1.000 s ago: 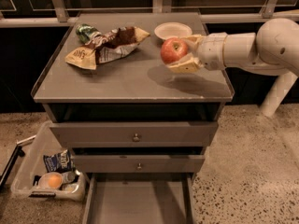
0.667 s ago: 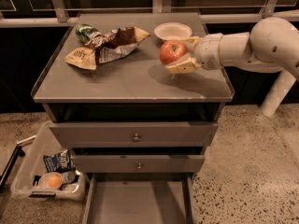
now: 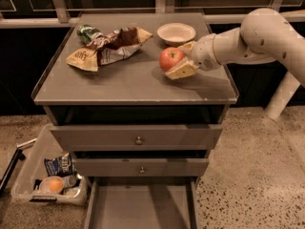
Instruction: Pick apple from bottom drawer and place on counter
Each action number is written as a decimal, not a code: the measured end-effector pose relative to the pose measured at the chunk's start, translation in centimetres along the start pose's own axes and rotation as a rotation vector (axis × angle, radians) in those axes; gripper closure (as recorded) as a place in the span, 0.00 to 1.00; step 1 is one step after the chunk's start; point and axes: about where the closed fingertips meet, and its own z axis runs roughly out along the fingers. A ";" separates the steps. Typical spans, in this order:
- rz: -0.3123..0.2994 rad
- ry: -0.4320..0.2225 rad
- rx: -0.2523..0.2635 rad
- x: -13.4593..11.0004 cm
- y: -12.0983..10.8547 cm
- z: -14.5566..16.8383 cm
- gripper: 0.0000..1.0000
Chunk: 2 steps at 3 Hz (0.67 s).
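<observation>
The red apple (image 3: 170,58) with a yellowish patch is held between the tan fingers (image 3: 182,71) of my gripper (image 3: 177,61), just over the right part of the grey counter (image 3: 124,82). The gripper is shut on the apple, and the white arm reaches in from the right. I cannot tell whether the apple touches the counter top. The bottom drawer (image 3: 140,209) stands pulled open at the lower edge of the view, and its flat floor is bare.
A white bowl (image 3: 176,33) sits at the counter's back right, just behind the apple. Crumpled snack bags (image 3: 108,49) lie at the back left. Two knobbed drawers (image 3: 138,140) are closed. A clear bin (image 3: 50,182) with an orange fruit stands on the floor at left.
The gripper with the apple has moved a little to the left and lower over the counter. Nothing else moved.
</observation>
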 end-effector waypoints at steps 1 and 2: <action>0.015 0.046 -0.040 0.9 0.3 1.1 1.00; 0.015 0.046 -0.040 0.9 0.3 1.1 0.81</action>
